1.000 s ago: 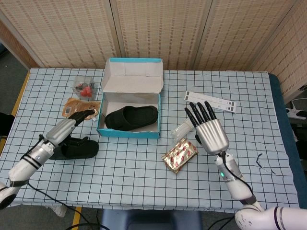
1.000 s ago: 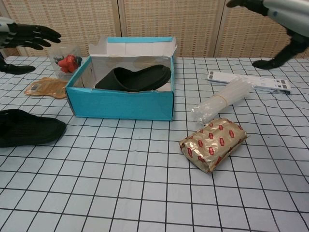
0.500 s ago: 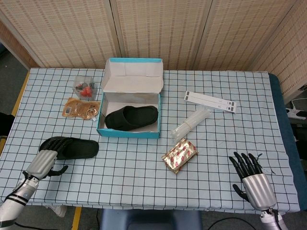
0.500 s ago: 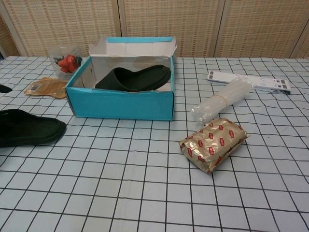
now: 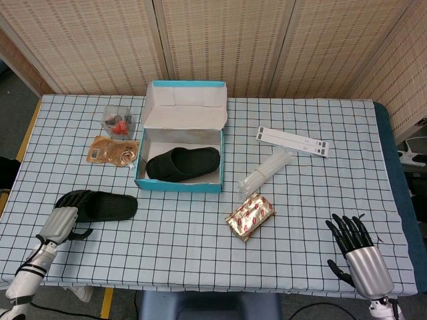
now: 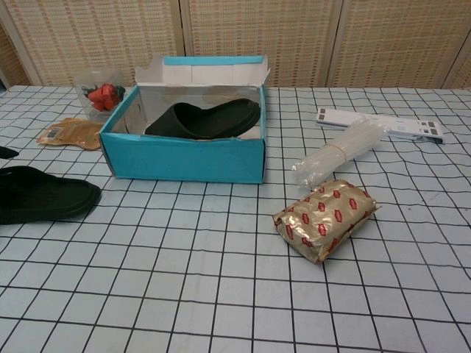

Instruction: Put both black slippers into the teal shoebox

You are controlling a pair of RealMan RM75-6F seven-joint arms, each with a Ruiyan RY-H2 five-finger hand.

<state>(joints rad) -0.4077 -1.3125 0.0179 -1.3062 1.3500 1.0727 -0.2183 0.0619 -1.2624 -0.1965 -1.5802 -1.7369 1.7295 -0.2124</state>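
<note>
- teal shoebox point(image 5: 179, 183) is the landmark here, plain cardboard with a white inside, lid flap point(image 5: 184, 104) standing up at the back
- one black slipper point(image 5: 183, 163) is already lying flat in the box, smooth rubbery-looking slide with a wide strap
- the other black slipper point(image 5: 100, 205) is out on the checked tablecloth point(image 5: 200, 240), off to the left of the box and a bit toward the front edge, lying on its sole
- left hand point(image 5: 61, 223) is down at the far end of that loose slipper, well left of the box, silver back with dark fingers point(image 5: 73, 199) reaching onto the slipper's end; can't tell if it really has a grip on it or is just resting there
- right hand point(image 5: 357, 257) is way off to the front right of the box near the table corner, fingers spread, holding nothing
- right of the box: a crinkly gold foil packet point(image 5: 250, 216), a clear plastic sleeve of straws or sticks point(image 5: 267, 171), and a flat white strip point(image 5: 293, 141)
- left of the box: a tan pouch point(image 5: 113, 151) and a clear container with something red inside point(image 5: 117, 123)
</note>
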